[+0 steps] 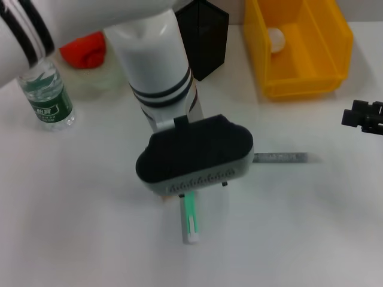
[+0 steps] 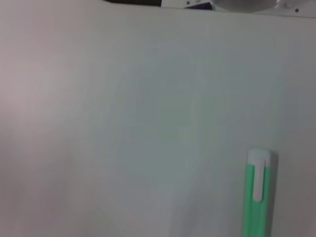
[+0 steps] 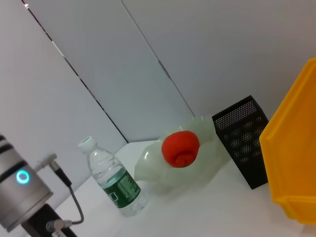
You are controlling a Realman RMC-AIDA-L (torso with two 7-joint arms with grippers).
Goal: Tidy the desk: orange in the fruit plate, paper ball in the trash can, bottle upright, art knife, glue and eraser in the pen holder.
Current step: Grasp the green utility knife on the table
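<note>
Head view: left gripper [image 1: 194,194] low over the table [image 1: 72,227], above a green-and-white stick [image 1: 190,221] lying flat; jaws hidden, cannot tell. Right gripper [image 1: 362,116] parked at the edge, state unclear. Grey stick [image 1: 280,158] beside.

Left wrist view: green-and-white stick is slim, rigid, light, probably slick plastic; best pinched across mid-body.

Right wrist view: orange [image 3: 180,147] sits in fruit plate [image 3: 148,170], bottle [image 3: 114,180] upright.

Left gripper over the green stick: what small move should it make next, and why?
Probably shift left, to line up with the stick. The left gripper hangs above the green stick, which lies flat on the desk outside the pen holder.
</note>
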